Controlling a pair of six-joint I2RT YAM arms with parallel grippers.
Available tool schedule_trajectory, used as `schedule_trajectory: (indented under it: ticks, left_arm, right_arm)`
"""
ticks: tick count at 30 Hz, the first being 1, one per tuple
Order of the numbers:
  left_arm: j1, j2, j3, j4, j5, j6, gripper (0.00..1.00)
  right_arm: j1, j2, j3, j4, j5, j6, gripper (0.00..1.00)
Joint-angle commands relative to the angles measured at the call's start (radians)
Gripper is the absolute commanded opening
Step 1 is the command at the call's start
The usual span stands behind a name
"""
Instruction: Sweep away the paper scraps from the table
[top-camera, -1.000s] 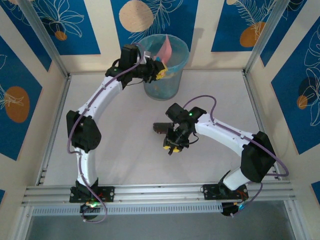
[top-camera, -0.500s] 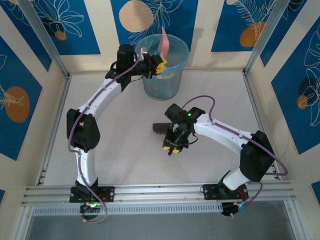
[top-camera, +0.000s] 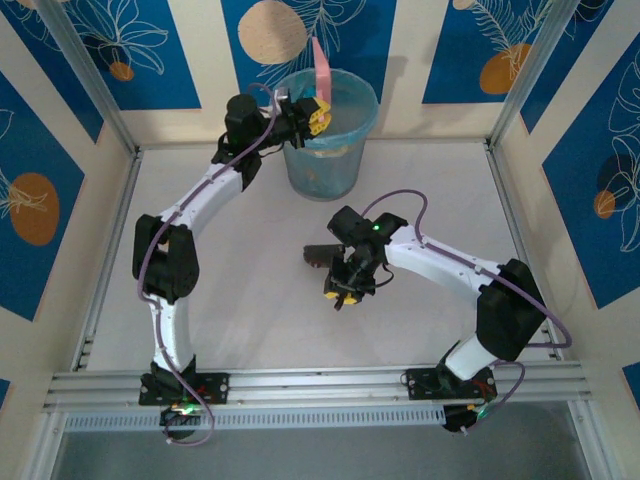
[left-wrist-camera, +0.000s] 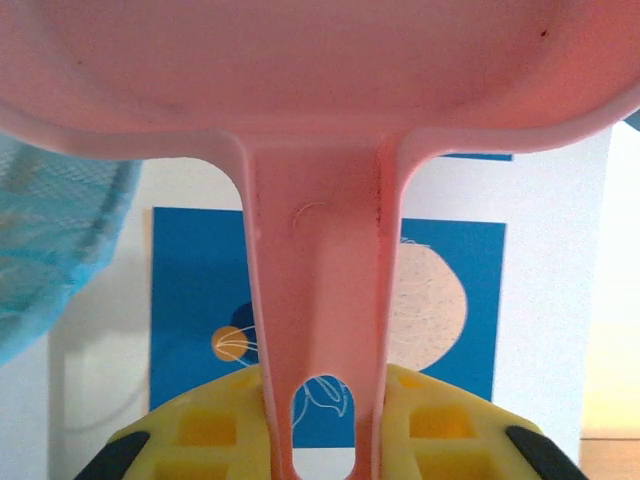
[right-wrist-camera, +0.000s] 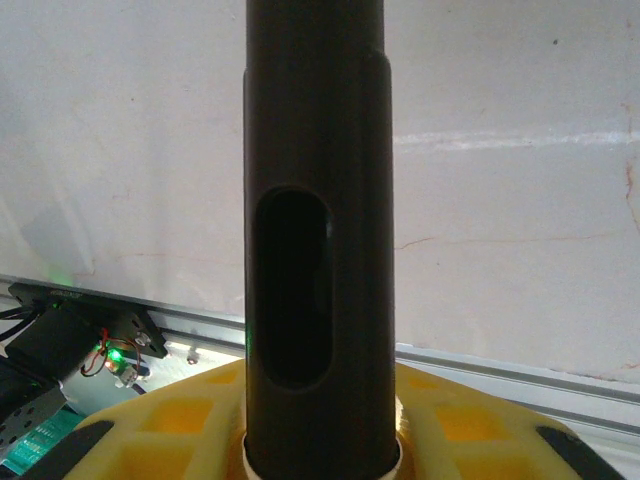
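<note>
Left gripper is clamped on the handle of the pink dustpan. In the left wrist view its yellow fingers press the handle from both sides, and the pan flares out just above.

The dustpan stands steeply tilted, almost on edge, over the rim of the translucent blue bin at the back of the worktop. Judgement: this angle lets the contents slide down into the bin.

Paper scraps: faint warm-coloured blotches show low down through the bin wall. These are probably the scraps, but they are too blurred to be sure.

Right gripper is clenched around the dark handle of the brush, mid-worktop and well apart from the bin. The right wrist view shows the slotted handle running straight out between the fingers. Judgement: the brush is parked low, out of the way of the dumping arm.

Writing: none is readable. There is only a small circular moulding mark on the dustpan handle and a green LED on a board by the front rail.
</note>
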Motion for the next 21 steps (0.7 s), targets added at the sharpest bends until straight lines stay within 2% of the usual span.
schedule_trajectory:
  ticks: [1, 4, 10, 16, 21]
  left_arm:
    - [0.012, 0.001, -0.022, 0.217, -0.027, -0.095, 0.00]
    - [0.013, 0.012, -0.028, 0.284, -0.042, -0.143, 0.00]
    - [0.012, 0.011, -0.040, 0.311, -0.051, -0.162, 0.00]
    - [0.012, -0.007, -0.036, 0.282, -0.039, -0.133, 0.00]
    - [0.012, -0.061, -0.038, 0.206, -0.008, -0.039, 0.00]
  right_arm:
    - [0.005, 0.021, 0.030, -0.027, -0.025, -0.016, 0.00]
    - [0.003, 0.025, 0.034, -0.026, -0.026, -0.018, 0.00]
    - [0.004, 0.031, 0.035, -0.025, -0.028, -0.020, 0.00]
    - [0.007, 0.029, 0.035, -0.023, -0.026, -0.020, 0.00]
    - [0.010, 0.020, 0.040, -0.014, -0.011, -0.025, 0.00]
